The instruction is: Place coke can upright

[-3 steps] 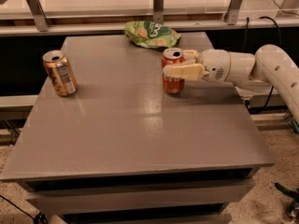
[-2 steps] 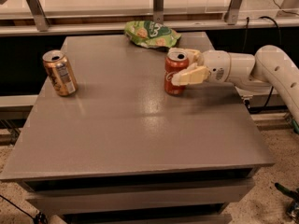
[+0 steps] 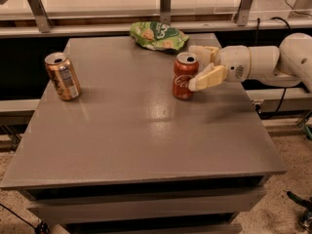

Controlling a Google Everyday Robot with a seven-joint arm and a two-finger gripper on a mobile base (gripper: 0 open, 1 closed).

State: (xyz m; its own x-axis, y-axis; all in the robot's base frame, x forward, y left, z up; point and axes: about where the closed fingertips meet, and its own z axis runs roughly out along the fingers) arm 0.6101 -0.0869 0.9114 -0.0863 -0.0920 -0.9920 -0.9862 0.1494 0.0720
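Note:
The coke can [image 3: 184, 77], red with white script and a silver top, stands upright on the grey table [image 3: 131, 140], right of the middle toward the back. My gripper [image 3: 196, 67] reaches in from the right at the can's height. It is open. One finger [image 3: 204, 53] is behind the can's right side. The other finger [image 3: 208, 77] is in front of that side, its tip at the can's edge. The can stands on its own.
A gold-orange can [image 3: 62, 75] with a white label stands upright near the table's left edge. A green snack bag [image 3: 157, 35] lies at the back edge, just behind the coke can. My white arm [image 3: 273, 62] stretches off to the right past the table's edge.
The fingers have spread a little wider beside the coke can. The gripper has drawn back a little to the right. The can stays upright in place.

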